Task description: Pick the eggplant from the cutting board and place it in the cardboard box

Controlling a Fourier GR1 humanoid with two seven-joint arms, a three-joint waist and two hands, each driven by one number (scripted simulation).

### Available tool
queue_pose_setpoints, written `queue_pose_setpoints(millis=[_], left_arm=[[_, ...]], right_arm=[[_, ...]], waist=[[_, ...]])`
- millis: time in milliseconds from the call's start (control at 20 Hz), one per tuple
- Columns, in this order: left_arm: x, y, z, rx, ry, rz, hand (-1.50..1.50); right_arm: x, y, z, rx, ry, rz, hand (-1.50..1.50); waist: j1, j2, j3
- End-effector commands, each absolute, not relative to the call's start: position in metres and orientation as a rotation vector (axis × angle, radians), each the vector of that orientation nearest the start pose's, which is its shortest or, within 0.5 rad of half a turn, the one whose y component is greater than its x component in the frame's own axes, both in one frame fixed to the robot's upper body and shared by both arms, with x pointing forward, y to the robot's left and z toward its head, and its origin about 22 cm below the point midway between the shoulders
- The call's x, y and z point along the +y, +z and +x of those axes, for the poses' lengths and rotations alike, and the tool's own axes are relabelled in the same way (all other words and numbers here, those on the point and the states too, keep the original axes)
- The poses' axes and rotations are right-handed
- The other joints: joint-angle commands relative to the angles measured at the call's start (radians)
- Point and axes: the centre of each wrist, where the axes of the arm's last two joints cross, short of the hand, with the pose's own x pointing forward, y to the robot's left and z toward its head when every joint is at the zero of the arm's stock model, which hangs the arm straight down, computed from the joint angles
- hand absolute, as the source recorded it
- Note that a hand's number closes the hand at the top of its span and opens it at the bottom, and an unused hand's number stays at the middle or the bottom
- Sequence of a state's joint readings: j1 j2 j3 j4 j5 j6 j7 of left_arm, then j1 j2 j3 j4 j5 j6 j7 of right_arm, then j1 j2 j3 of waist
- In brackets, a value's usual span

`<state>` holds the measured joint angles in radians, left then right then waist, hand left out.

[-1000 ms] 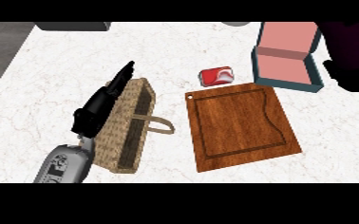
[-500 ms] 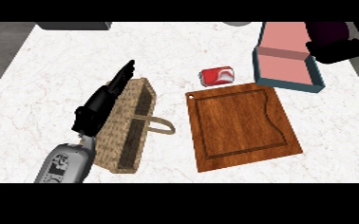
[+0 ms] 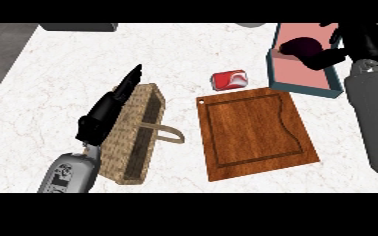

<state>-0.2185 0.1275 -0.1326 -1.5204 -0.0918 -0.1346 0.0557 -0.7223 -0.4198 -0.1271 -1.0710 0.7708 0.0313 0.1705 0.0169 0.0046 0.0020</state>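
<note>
Purple eggplant (image 3: 300, 46) is grasped in the right hand (image 3: 336, 55) over the box (image 3: 304, 82); placing step, next it must let go; left hand (image 3: 111, 107) rests released

Right hand (image 3: 347, 42) is curling at the view's upper right while the left hand (image 3: 111, 107) is lying extended at lower left.

The right forearm is rising along the right edge, its black fingers bending inward round a dark purple eggplant (image 3: 301, 46). The left forearm is entering from the lower edge, angling up and right, its fingers stretching straight and together, holding nothing.
</note>
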Motion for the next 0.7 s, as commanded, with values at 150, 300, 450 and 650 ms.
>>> queue_pose_setpoints(millis=[150,300,450,650], left_arm=[[0.210,0.034,0.275,-1.609,-0.469,-0.049,0.00],[0.200,0.042,0.287,-1.614,-0.462,-0.050,0.00],[0.204,0.047,0.285,-1.599,-0.462,-0.047,0.00],[0.200,0.041,0.279,-1.605,-0.448,-0.052,0.00]], right_arm=[[-0.331,0.101,0.412,-1.411,0.610,-0.862,-1.50],[-0.314,0.117,0.420,-1.547,0.497,-0.784,-1.50],[-0.330,0.128,0.415,-1.673,0.276,-0.735,-1.50],[-0.355,0.111,0.407,-1.746,0.002,-0.625,-1.50]], waist=[[0.007,0.003,-0.001],[-0.003,0.001,-0.001],[-0.015,-0.005,0.000],[-0.007,-0.001,0.000]])
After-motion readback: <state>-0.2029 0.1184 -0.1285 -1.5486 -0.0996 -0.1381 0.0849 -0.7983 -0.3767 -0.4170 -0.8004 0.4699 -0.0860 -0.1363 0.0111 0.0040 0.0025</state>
